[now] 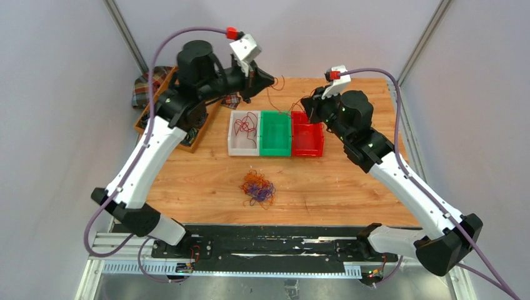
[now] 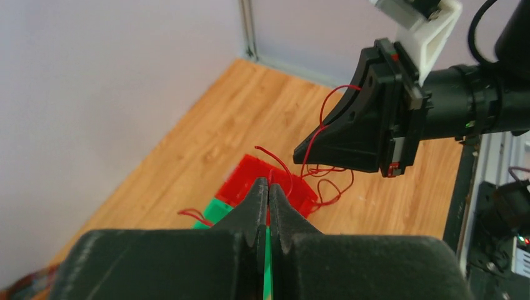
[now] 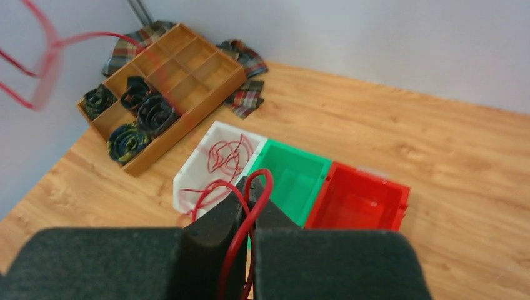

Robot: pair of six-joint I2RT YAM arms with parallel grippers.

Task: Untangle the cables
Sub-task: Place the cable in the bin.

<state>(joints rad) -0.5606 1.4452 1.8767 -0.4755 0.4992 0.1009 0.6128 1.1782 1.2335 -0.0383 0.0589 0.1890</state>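
Observation:
The tangled cables [image 1: 258, 189], a small clump of orange, purple and red wires, lie on the wooden table in front of the bins. Both grippers hover above the back of the table, over the bins. My left gripper [image 2: 269, 185] is shut, and a thin red cable comes out at its tip. My right gripper [image 3: 250, 185] is shut on a red cable [image 3: 267, 187] that loops over its fingertips. In the left wrist view the red cable [image 2: 322, 111] curls around the right gripper [image 2: 301, 152], above the red bin. More red wires lie in the white bin [image 1: 244, 128].
Three bins stand in a row: white [image 3: 187, 178], green [image 3: 294, 178] and red [image 3: 365, 200]. A wooden compartment tray [image 3: 187, 62] with black coiled bundles sits at the back left on a plaid cloth [image 3: 245, 62]. Grey walls close in the table.

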